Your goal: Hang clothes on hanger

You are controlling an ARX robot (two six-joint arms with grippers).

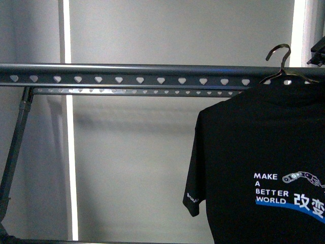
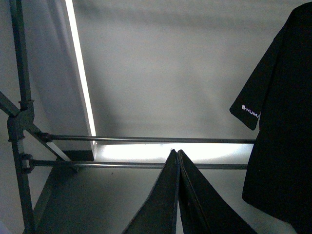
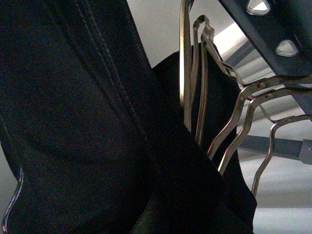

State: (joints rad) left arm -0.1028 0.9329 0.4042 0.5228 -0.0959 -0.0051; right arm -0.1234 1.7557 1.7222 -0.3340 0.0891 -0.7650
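The black T-shirt (image 1: 254, 152), printed "MAKE A BETTER WORLD" over a blue stripe, hangs at the right end of the hanger rail (image 1: 127, 76), a dark grey bar with heart-shaped holes. Its shiny metal hook (image 1: 279, 56) rises above the rail's top edge; I cannot tell whether it rests on the rail. In the right wrist view, black cloth (image 3: 87, 122) fills much of the frame and hides my right gripper's jaws, which are shut on the shirt beside the hook's wires (image 3: 234, 122) and under the rail (image 3: 273, 29). My left gripper (image 2: 176, 153) is shut and empty, left of the shirt's sleeve (image 2: 251, 109).
A slanted grey leg (image 1: 15, 147) holds the rail up on the left. A second, thinner holed bar (image 1: 137, 92) runs just behind and below the rail. Two low crossbars (image 2: 146, 140) lie beyond my left gripper. A bright vertical strip (image 1: 68, 162) lights the grey wall.
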